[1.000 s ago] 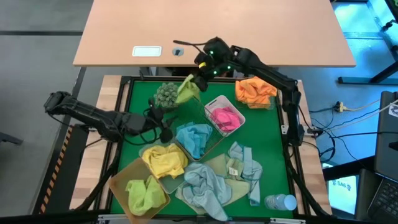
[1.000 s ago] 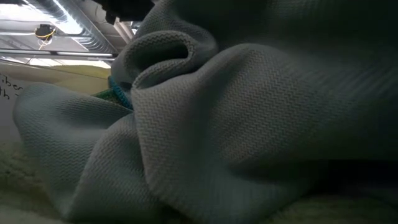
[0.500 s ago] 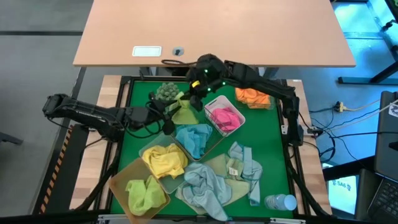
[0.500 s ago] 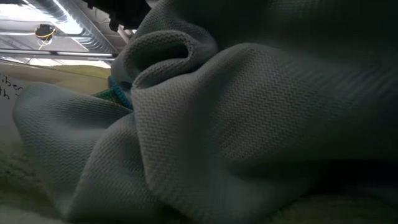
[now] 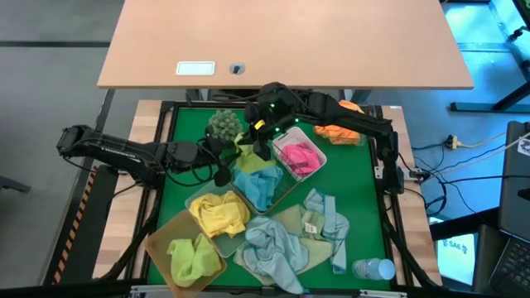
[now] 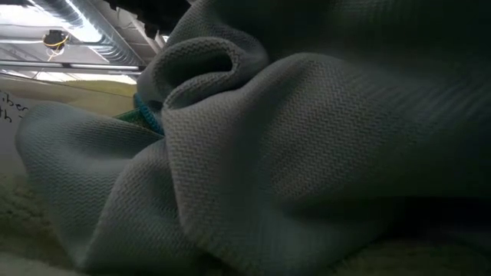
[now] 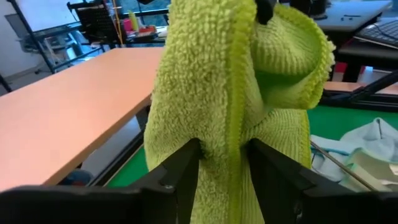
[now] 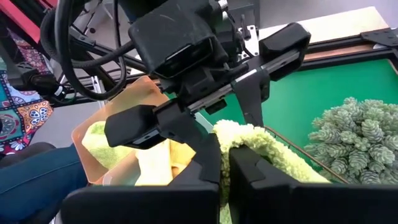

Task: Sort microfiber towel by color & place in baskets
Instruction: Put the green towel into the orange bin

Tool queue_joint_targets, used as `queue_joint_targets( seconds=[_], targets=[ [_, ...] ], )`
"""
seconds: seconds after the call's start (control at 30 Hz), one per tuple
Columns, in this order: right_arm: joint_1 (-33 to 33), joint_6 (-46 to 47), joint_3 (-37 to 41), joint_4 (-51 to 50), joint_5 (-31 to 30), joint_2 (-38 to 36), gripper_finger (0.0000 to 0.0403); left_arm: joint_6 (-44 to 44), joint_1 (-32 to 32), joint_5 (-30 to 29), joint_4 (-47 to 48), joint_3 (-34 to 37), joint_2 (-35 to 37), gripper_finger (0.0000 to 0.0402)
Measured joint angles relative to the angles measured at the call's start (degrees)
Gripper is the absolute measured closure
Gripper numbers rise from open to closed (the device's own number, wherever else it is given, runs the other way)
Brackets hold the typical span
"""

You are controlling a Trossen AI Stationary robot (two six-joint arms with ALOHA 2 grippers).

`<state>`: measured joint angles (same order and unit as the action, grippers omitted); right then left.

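A lime green microfiber towel (image 5: 245, 149) hangs between both grippers, over the table's far middle. My right gripper (image 5: 262, 136) reaches in from the right and is shut on its top. My left gripper (image 5: 225, 162) comes from the left and is still open around it lower down. Sorted towels lie in baskets: pink (image 5: 298, 156), light blue (image 5: 258, 184), yellow (image 5: 219, 213), and lime green in the amber basket (image 5: 162, 234). An orange towel (image 5: 338, 130) lies partly under the right arm. My left gripper (image 7: 224, 155) has the towel's hanging middle (image 7: 222, 186) between its two open fingers, coming about level from the table's left. The cloth is bunched in several folds and narrows between the fingers (image 7: 186, 163). My right gripper (image 8: 225, 169) pinches the towel's bunched upper fold (image 8: 239, 138) between its two fingers, slanting down from above and from the right. The towel hangs below it (image 7: 205, 74). Its lower end is out of frame.
A grey-green bobbly ball (image 5: 222, 124) sits just far-left of the grippers. Loose pale blue and cream towels (image 5: 290, 236) are piled near the front edge beside a clear bottle (image 5: 374, 269). A grey-blue cloth (image 6: 291, 153) fills the low view. A wooden desk (image 5: 281, 41) stands beyond.
My right gripper carried the lime green towel from the far edge toward the near side and slightly left, down between the ball and the pink basket, up to my left gripper. My left arm stayed nearly still.
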<state>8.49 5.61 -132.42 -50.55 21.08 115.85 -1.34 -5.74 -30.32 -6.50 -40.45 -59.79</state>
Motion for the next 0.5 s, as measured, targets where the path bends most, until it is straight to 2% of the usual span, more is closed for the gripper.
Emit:
queue_joint_targets(
  seconds=[0.17, 0.4, 0.5],
  targets=[
    [-0.3, 0.0, 0.0, 1.2, 0.5, 0.0, 0.04, 0.0, 0.0, 1.6, -0.2, 0.0, -0.2, 0.0299],
    [-0.3, 0.0, 0.0, 1.2, 0.5, 0.0, 0.04, 0.0, 0.0, 4.5, -0.5, 0.0, -0.2, 0.039],
    [-0.3, 0.2, 0.0, 1.2, 0.5, 0.0, 0.04, 0.0, 0.0, 5.8, -0.5, 0.0, -0.2, 0.0394]
  ],
)
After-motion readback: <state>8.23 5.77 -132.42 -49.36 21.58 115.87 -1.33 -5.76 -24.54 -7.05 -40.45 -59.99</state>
